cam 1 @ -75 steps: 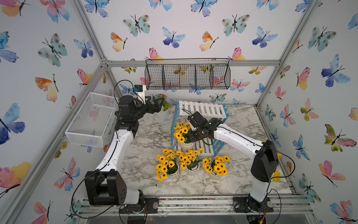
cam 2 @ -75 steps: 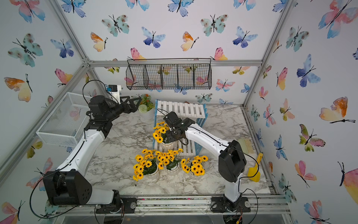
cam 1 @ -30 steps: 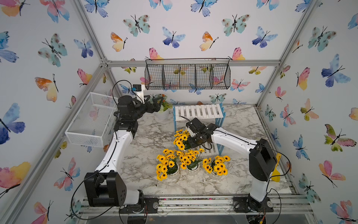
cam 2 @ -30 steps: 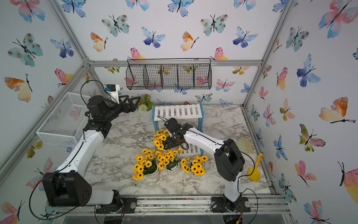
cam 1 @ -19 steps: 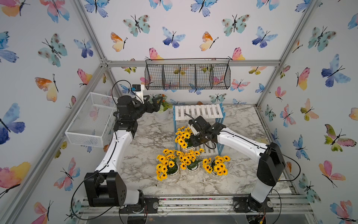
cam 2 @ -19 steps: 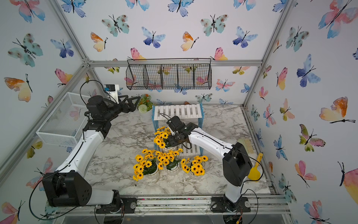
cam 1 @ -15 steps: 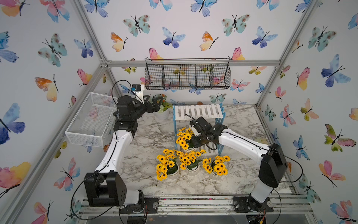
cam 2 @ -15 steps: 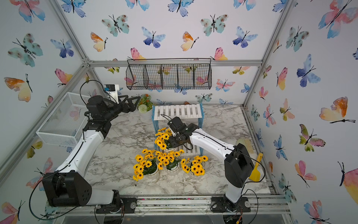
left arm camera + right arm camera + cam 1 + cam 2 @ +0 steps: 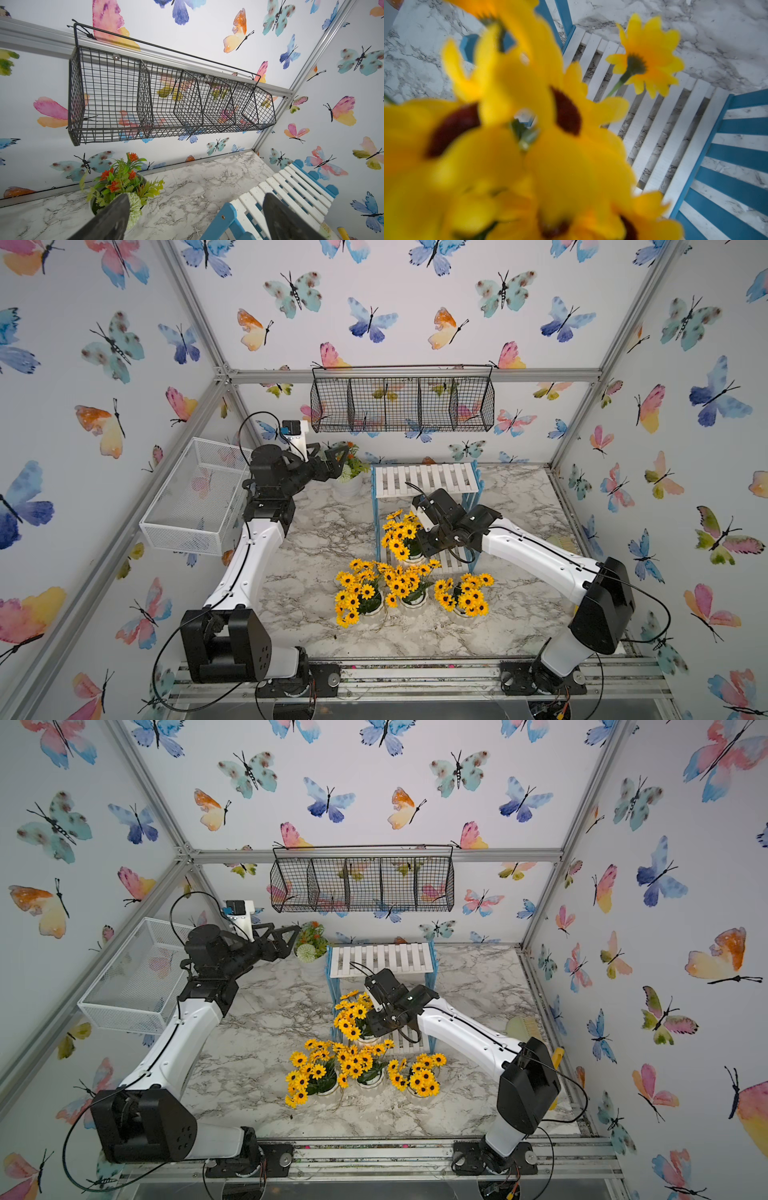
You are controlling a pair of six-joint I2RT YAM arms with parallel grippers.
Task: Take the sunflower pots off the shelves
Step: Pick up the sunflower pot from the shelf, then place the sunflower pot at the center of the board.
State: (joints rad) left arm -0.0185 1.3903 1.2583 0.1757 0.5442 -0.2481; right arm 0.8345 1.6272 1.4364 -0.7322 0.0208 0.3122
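The right pincer (image 9: 420, 545) is pressed together, apparently pinching the fourth sunflower pot (image 9: 398, 533) by its stems, at the lower board of the shelves (image 9: 428, 481). Keep it upright, clear the blue frame, and lower it onto the surface (image 9: 324, 531) beside the three pots (image 9: 409, 587), a little nearer the robot than the pincer.

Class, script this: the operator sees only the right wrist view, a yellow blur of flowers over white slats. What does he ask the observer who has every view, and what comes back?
Operator: Only yellow here. How many are off already?
Observer: Three sunflower pots stand in a row on the table, in front of the shelves.
Operator: And the one filling my camera?
Observer: The right gripper is shut among the flowers of the fourth sunflower pot, at the lower shelf's front corner.
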